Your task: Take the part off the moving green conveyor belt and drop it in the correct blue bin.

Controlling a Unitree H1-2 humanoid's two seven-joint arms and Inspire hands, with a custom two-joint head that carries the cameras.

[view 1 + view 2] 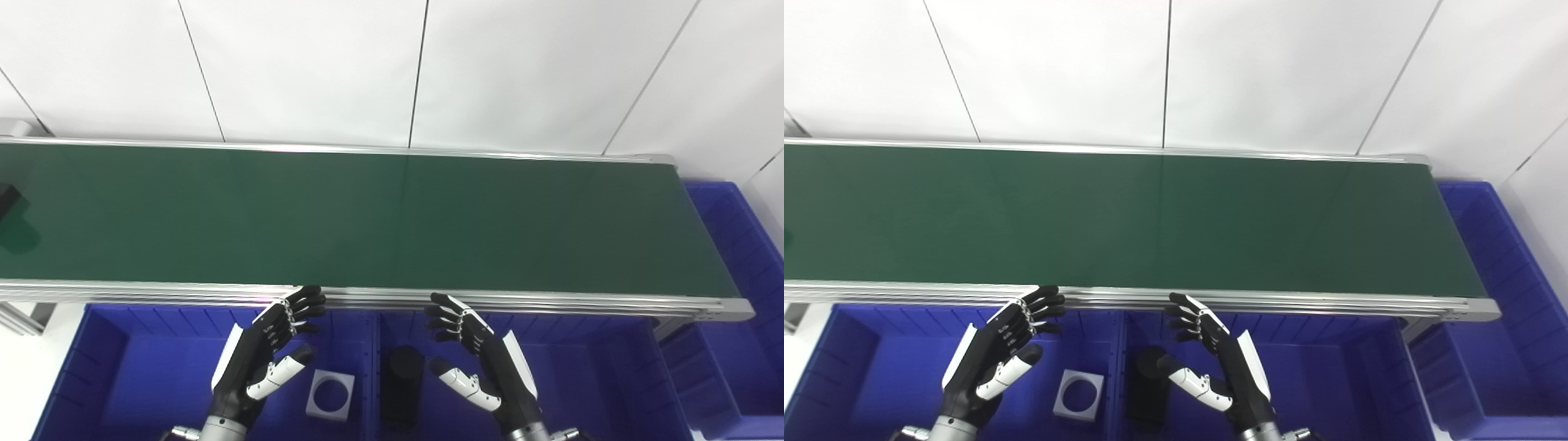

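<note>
At the far left edge of the green conveyor belt point(367, 220), a small black part point(7, 199) lay on the belt surface, cut off by the frame in the left eye view and casting a dark shadow just below it; the right eye view did not show it. Rightward from it the belt stretched bare across the scene, bounded by a silver rail point(490, 301) on the near side and another along the white panelled wall point(306, 61) behind.

Below the near rail sat the left blue bin point(153, 367), with a white square block with a round hole point(331, 395) resting on its floor near its right wall. Above this bin hovered the left hand point(266, 352), released and holding nothing, its fingers spread with the tips close to the rail and the thumb pointing inward toward the block.

Just beyond the dividing wall lay the middle blue bin point(582, 380), holding a black cylinder-like piece point(401, 383) against its left side. The right hand point(481, 358) hung over this bin, likewise loose and empty, palm turned toward the other hand, its thumb near the black piece; whether it touched could not be told.

At the belt's right end stood a third blue bin point(741, 245), beside and below the conveyor's corner.
</note>
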